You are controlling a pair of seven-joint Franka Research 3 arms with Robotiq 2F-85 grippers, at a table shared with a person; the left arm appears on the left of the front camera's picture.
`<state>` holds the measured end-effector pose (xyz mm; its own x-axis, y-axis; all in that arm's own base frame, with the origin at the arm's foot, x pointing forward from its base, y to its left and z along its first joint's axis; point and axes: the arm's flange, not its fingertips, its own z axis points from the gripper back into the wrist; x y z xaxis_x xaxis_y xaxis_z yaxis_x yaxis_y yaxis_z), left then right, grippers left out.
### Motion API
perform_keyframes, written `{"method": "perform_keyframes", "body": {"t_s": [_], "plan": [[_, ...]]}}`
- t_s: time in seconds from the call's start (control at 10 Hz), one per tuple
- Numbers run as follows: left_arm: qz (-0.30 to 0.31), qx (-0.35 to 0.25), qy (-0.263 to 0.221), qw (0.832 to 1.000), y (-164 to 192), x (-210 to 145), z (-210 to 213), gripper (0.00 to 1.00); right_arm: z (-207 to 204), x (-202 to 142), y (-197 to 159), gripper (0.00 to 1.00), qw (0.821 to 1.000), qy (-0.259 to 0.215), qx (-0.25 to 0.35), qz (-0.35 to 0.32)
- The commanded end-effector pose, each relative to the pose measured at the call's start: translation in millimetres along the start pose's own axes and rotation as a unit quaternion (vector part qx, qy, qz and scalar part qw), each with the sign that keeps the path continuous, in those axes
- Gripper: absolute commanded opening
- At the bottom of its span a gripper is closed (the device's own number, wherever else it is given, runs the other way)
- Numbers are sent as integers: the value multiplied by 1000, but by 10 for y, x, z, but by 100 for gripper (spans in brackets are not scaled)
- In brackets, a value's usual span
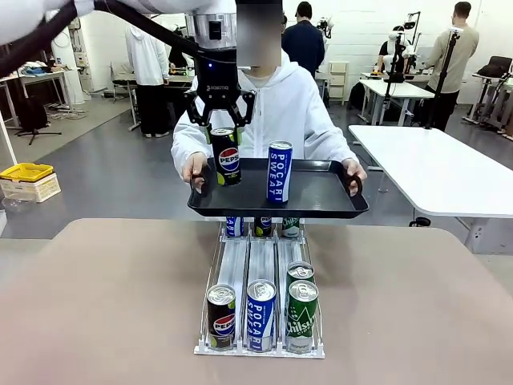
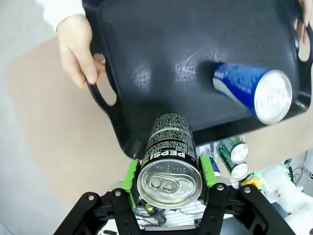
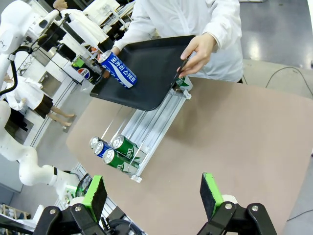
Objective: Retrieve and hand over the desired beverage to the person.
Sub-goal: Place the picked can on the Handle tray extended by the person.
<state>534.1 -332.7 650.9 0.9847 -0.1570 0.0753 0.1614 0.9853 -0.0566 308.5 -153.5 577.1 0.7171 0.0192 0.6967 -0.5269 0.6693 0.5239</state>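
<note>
Left gripper point(image 1: 219, 128) clenched on the black cola can point(image 1: 227, 156), held upright just above the tray point(image 1: 321, 192), beside the blue can point(image 1: 279, 171). Best lowered straight down until flat on the tray, then released gently, away from the person's hand point(image 1: 194, 170).

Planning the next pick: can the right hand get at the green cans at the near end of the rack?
Probably yes. The right hand hangs open over bare table, and nothing stands between it and the green cans in the rack.
</note>
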Motion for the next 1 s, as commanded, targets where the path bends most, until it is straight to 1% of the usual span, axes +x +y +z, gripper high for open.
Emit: {"method": "perform_keyframes", "body": {"t_s": [0.0, 0.2, 0.3, 0.4, 0.5, 0.7, 0.9], "plan": [[0, 9, -14, 1000, -149, 344, 155, 59, -20, 28, -13, 100, 1000, -15, 15, 5], [2, 33, -3, 999, -272, 507, 9, 59, -20, 28, -13, 100, 1000, -15, 15, 5], [-8, 49, 7, 999, -283, 617, -64, 59, -20, 28, -13, 100, 1000, -15, 15, 5], [-15, 60, 13, 998, -318, 644, -161, 59, -20, 28, -13, 100, 1000, -15, 15, 5], [-14, 62, 18, 998, -335, 627, -242, 59, -20, 28, -13, 100, 1000, -15, 15, 5], [-16, 57, 36, 998, -257, 714, -366, 59, -20, 28, -13, 100, 1000, -15, 15, 5], [-9, 52, 40, 998, -263, 696, -396, 59, -20, 28, -13, 100, 1000, -15, 15, 5]]}}
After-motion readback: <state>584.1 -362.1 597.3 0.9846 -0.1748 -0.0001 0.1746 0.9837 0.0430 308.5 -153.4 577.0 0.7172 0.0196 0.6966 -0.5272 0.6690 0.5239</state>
